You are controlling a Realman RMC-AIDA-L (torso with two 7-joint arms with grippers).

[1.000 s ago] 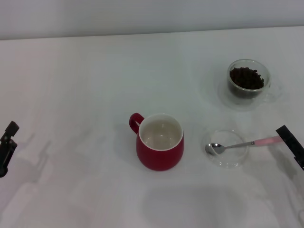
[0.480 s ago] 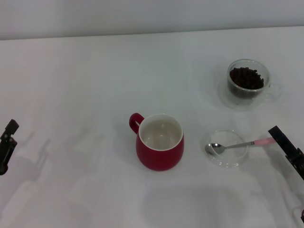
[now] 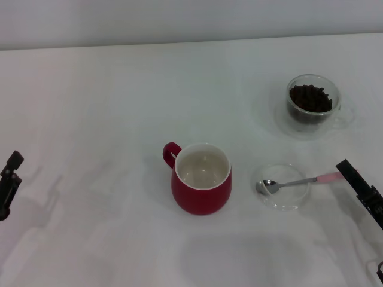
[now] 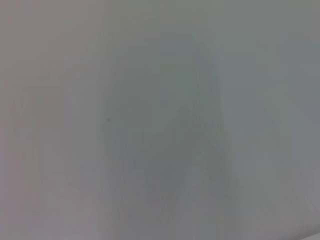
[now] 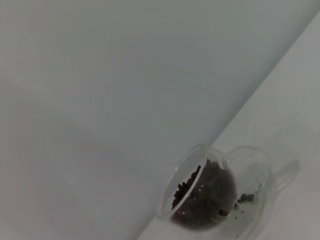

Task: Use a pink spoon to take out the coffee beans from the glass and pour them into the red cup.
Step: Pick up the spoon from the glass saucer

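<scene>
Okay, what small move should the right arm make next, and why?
Probably ease the right tool over the pink spoon handle and close on it. The spoon lies ungrasped with its bowl in the saucer, its pink end right beside the tool; the coffee beans are all in the glass and the red cup is empty.

A plain white surface (image 3: 108, 101) carries everything and runs back to a pale wall at 12 o'clock. Near its middle stands the red cup (image 3: 202, 178), upright, its white inside bare and its loop handle pointing toward 10 o'clock. At 3 o'clock from it, near but apart, sits a flat clear saucer (image 3: 282, 186); the pink spoon (image 3: 296, 182) lies across it, bowl inside, handle end reaching out toward 3 o'clock. At about 2 o'clock from the red cup, well apart, the glass (image 3: 312, 107) stands upright, filled with the coffee beans (image 3: 310, 98).
</scene>
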